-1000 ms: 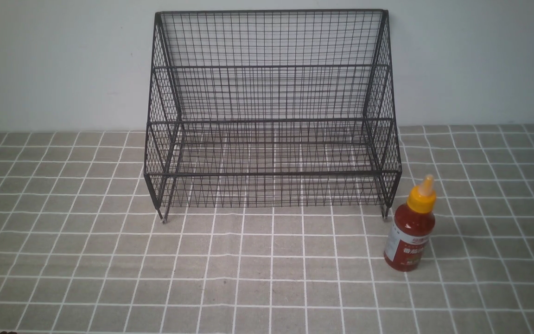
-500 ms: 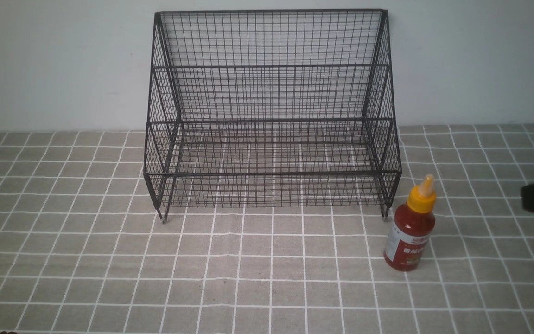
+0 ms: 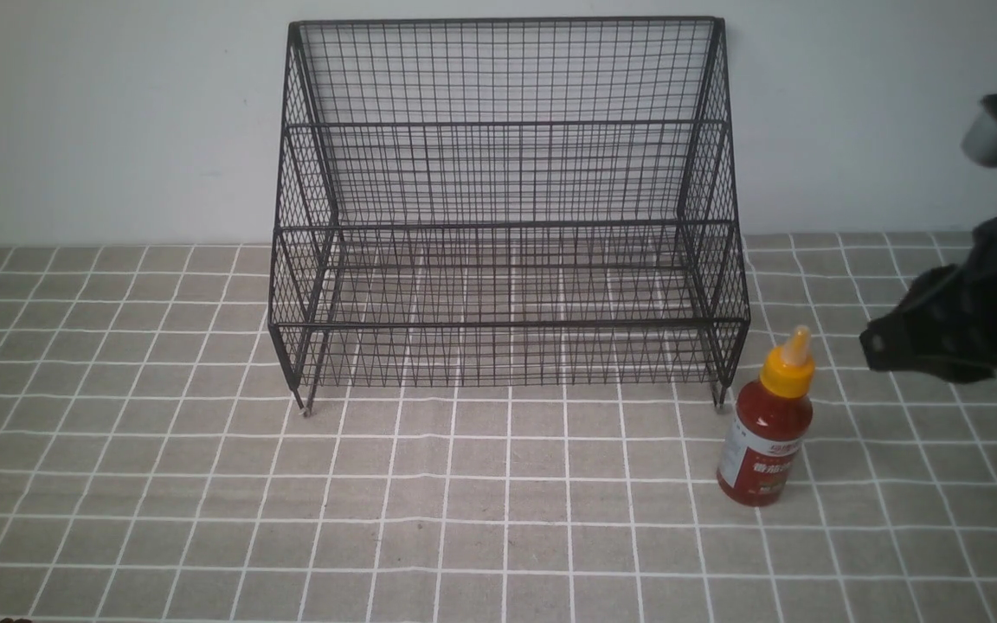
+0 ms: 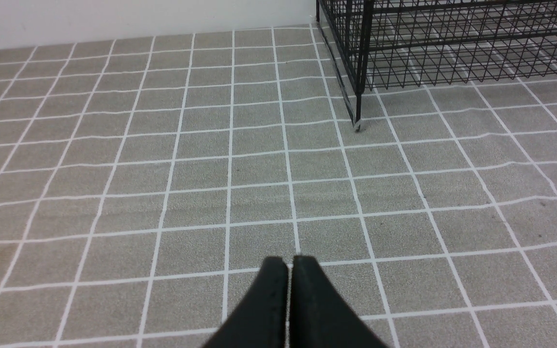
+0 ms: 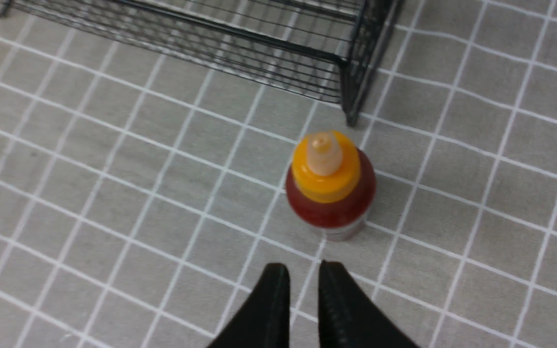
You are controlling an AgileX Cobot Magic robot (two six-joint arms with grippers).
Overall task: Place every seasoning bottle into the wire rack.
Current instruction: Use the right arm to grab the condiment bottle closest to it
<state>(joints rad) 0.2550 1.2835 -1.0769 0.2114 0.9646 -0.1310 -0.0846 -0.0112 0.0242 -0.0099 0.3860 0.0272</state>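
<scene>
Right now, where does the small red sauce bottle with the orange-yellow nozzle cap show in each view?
Front view: the small red sauce bottle stands lower right on the checked cloth, just outside the front right foot of the black wire-mesh rack.
Left wrist view: not in it; only the rack's other front corner shows.
Right wrist view: seen from above, between the right hand and that same rack foot.
Shared landmark: the rack.

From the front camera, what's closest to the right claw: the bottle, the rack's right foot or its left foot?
1. seasoning bottle, just left of the right gripper.
2. wire rack's right front foot, beside the bottle.
3. wire rack's left front foot, far left.
</scene>
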